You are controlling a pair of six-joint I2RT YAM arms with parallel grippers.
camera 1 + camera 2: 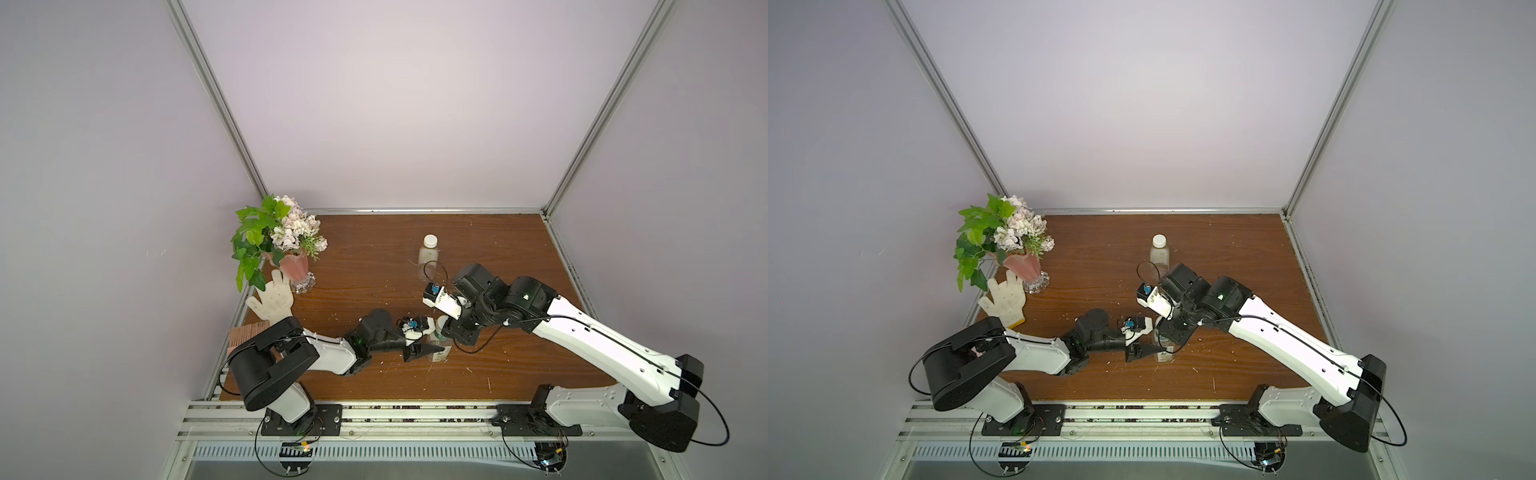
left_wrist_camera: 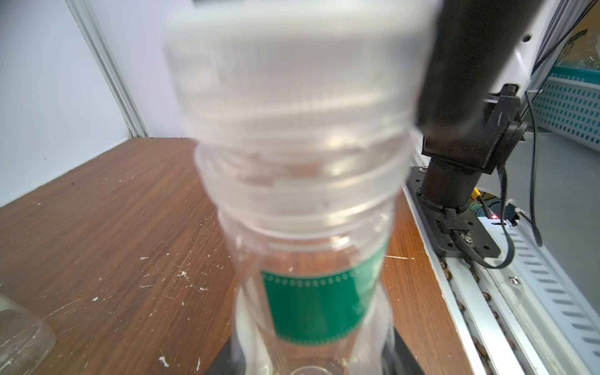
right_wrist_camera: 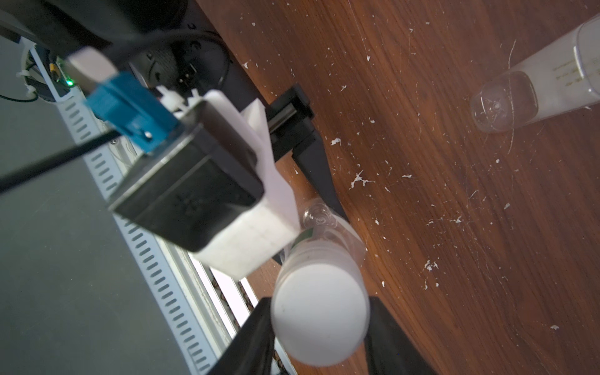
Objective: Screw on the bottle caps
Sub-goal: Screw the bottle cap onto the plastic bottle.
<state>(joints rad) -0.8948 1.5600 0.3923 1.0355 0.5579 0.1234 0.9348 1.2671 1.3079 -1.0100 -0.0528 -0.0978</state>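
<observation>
The left gripper (image 1: 435, 350) is closed around the low part of the green-label bottle (image 2: 311, 292). It holds the bottle upright above the table (image 1: 374, 257). I think it grips low so the bottle cannot spin or tip while the top is worked on, and so the neck stays free.

The right gripper (image 3: 319, 305) comes down from above. Its two black fingers (image 3: 250, 337) sit on either side of the white cap (image 3: 324, 324) and seem to press on it, so it looks closed on the cap. The cap sits on the bottle's neck, right between those fingers. I cannot tell how far it is screwed down. Gripping the round edge from above lets the wrist turn the cap like a hand would.

Past the right gripper, well apart from it, stands the plain bottle (image 1: 428, 259). The other cap (image 1: 430, 240) is on top of it, so that one looks done.

Far out beyond the left gripper are a flower vase (image 1: 295, 266) and a glove (image 1: 272, 299), clear of the work.
</observation>
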